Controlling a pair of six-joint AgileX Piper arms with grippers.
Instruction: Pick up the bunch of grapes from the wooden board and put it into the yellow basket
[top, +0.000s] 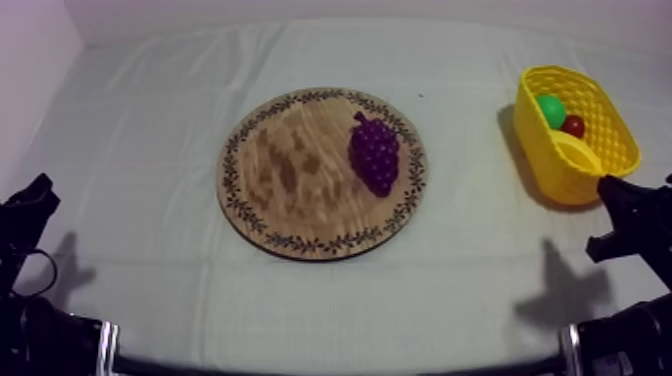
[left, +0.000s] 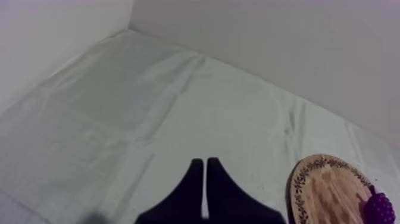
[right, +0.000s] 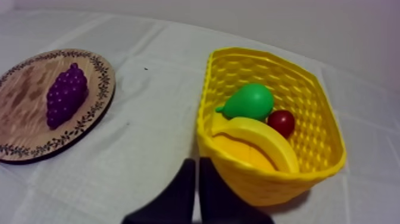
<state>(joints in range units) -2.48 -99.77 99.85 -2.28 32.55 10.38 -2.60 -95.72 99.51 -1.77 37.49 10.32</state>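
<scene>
left pincer (left: 205, 162) pressed together | right pincer (right: 197, 161) pressed together | grapes (top: 375, 155) on board (top: 285, 175), well apart from both

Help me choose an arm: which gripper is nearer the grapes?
Right. The right gripper sits by the yellow basket, on the side of the board holding the grapes; the left gripper lies past its bare half.

Bench cloth (top: 150, 150): grey-white fabric, matt, soft creases. Round wooden board (top: 290, 170): pale wood w/ visible grain, matt; darker leaf pattern round rim. Bunch of grapes (top: 375, 155): purple plastic, bumpy, slight sheen. Yellow basket (right: 321, 119): glossy plastic, lattice walls. In it: pear (right: 250, 101) green, smooth, shiny; banana (right: 262, 140) smooth yellow plastic; small red fruit (right: 281, 122) glossy. Left claw (left: 205, 162) & right claw (right: 197, 162): black, matt.
</scene>
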